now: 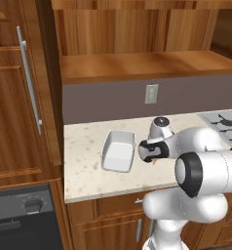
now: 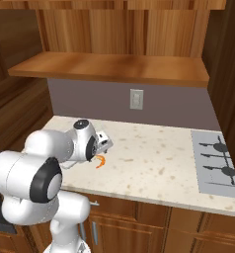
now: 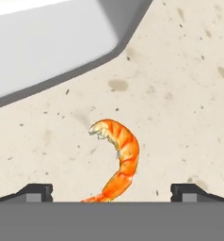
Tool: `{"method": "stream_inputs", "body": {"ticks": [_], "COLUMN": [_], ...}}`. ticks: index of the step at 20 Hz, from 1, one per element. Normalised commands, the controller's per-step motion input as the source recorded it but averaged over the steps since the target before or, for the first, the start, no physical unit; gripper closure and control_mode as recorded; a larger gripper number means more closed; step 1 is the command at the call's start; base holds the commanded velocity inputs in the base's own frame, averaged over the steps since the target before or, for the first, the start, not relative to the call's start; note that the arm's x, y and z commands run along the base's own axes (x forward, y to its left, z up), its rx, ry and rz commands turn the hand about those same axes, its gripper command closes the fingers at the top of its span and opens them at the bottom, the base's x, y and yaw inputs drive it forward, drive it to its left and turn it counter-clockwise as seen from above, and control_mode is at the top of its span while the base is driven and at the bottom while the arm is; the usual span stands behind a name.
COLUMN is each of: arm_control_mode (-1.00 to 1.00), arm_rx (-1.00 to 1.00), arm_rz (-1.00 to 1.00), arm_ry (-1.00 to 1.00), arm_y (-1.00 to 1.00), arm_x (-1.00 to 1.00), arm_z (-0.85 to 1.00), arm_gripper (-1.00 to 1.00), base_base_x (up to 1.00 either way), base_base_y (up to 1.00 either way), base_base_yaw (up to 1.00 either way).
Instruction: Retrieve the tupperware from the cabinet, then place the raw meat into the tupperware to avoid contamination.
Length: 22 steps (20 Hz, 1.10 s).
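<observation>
The white tupperware (image 1: 118,151) lies on the speckled counter (image 1: 88,156), left of my hand. Its rim (image 3: 52,42) crosses the top left of the hand view. The raw meat, a small orange curled shrimp (image 3: 121,162), lies on the counter (image 3: 180,94) just beside the tray. It shows under my wrist in the right base view (image 2: 100,161). My gripper (image 3: 113,192) points down over it, open, with the finger tips wide apart on either side and touching nothing. The cabinet's shelf (image 1: 137,66) stands bare above.
A stovetop (image 2: 215,165) sits at the counter's right end. A wall outlet (image 1: 151,93) is on the grey backsplash. A dark oven (image 1: 20,219) stands lower left, and drawer fronts run below the counter edge.
</observation>
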Motion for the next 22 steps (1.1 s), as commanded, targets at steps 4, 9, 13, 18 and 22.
{"method": "stream_inputs", "body": {"ticks": [4,9,13,18,22], "arm_control_mode": [-1.0,-1.0,-1.0,-1.0,-1.0], "arm_rx": [0.0,0.0,0.0,0.0,0.0], "arm_rz": [0.01,0.01,0.01,0.01,0.01], "arm_ry": [0.0,0.0,0.0,0.0,0.01], "arm_y": [0.0,0.0,0.0,0.0,0.0], "arm_x": [0.17,0.18,0.18,0.18,0.17], "arm_z": [-0.18,-0.17,-0.17,-0.16,-0.16], "arm_gripper": [-1.0,-1.0,-1.0,-1.0,-1.0], "base_base_x": [0.0,0.0,0.0,0.0,0.0], "base_base_y": [0.0,0.0,0.0,0.0,0.0], "base_base_yaw": [0.0,0.0,0.0,0.0,0.0]}}
